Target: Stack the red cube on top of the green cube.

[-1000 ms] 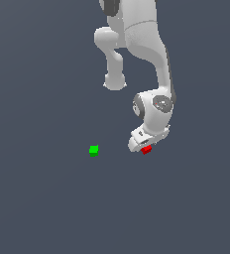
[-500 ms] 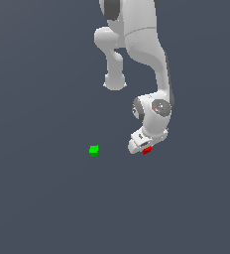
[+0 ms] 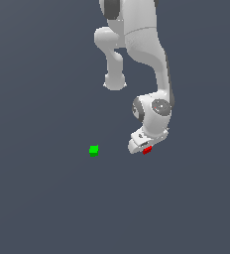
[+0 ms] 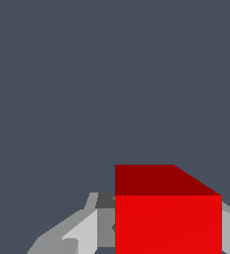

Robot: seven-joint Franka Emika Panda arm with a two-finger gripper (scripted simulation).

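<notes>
Red cube (image 3: pixel 147 150): tiny, plain, bright red, flat-faced w/ sharp edges; sits at the tip of my gripper (image 3: pixel 143 149), low over the floor (image 3: pixel 47 198), toward the exterior view's right. In the wrist view the red cube (image 4: pixel 167 223) fills the space between my fingers (image 4: pixel 87 230); a grey finger shows on each side of it, pressed close against its faces, so my jaws look closed on it, only a cube-width apart. Top face reads brighter red, front face darker.

Green cube (image 3: pixel 93 150): same size & shape, bright green, resting alone on the floor, well apart from the red cube, on the exterior view's left of it. Not seen in the wrist view.

No containers in the scene; nothing holds anything but my gripper.

Floor: uniform dark slate-grey, matte, no texture or seams.

Arm (image 3: pixel 146 54): smooth glossy white shells w/ dark grey joints, rounded links, coming down from the far top of the exterior view; wrist bent over the red cube. Fingers: light grey, blocky, angular.
</notes>
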